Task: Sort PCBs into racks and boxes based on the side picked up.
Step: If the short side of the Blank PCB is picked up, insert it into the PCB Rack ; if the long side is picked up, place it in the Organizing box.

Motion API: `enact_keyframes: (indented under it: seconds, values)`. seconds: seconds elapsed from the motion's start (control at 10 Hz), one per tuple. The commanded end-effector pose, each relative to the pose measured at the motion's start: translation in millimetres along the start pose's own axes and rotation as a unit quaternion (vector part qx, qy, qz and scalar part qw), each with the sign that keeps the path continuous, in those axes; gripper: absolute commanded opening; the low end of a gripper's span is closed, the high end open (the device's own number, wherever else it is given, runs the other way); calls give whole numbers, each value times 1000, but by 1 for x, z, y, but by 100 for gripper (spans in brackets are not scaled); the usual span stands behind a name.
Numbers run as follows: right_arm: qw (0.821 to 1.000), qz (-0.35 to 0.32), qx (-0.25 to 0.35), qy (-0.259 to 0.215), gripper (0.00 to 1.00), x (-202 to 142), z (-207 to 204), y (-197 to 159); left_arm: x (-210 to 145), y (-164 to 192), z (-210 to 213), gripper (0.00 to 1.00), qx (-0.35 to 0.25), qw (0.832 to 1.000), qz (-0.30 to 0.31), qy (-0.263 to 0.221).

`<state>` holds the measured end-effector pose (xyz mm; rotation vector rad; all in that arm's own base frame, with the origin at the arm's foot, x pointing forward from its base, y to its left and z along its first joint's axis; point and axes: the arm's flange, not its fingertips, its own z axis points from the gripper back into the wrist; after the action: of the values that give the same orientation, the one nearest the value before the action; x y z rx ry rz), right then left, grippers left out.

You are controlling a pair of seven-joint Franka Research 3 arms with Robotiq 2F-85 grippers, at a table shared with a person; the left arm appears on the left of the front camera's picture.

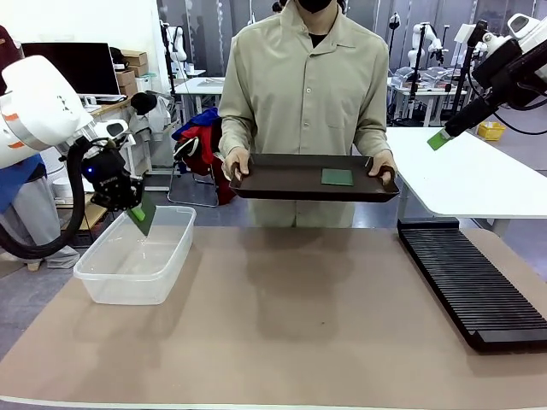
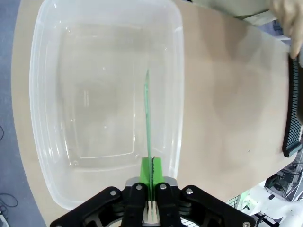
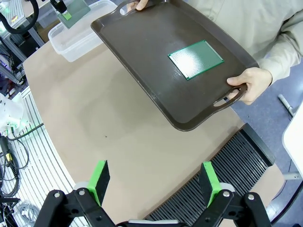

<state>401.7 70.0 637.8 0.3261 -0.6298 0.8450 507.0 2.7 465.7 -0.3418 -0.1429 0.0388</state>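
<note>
**Room around the table**

Reference is the tan-topped table (image 1: 282, 342). Behind its left end: dark monitor (image 1: 73, 67), cardboard cartons (image 1: 130, 73), white wall (image 1: 94, 21). Behind its middle: chair (image 1: 198, 158) draped with red and blue clothes. Behind its right end: white desk (image 1: 466, 175). Grey floor (image 1: 15, 309) to its left.

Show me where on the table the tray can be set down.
The bare brown table stretch between the clear box and the black rack is free, near edge to far edge, and looks wide enough for the tray. Crowded: above the box, where the left end effector holds a PCB on edge.
</note>
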Motion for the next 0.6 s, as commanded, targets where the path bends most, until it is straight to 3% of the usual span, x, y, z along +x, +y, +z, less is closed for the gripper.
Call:
enact_keyframes:
  seconds: [0.0, 0.2, 0.5]
  values:
    - [1000, 0, 7, -4, 100, -1, 0, 1, 5, 7, -6, 3, 4, 1000, 4, 25]
    - [1000, 0, 7, -4, 100, -1, 0, 1, 10, 4, -9, 3, -23, 999, 20, 31]
    - [1000, 0, 7, -4, 100, -1, 0, 1, 2, 8, -14, 3, -1, 1000, 7, 20]
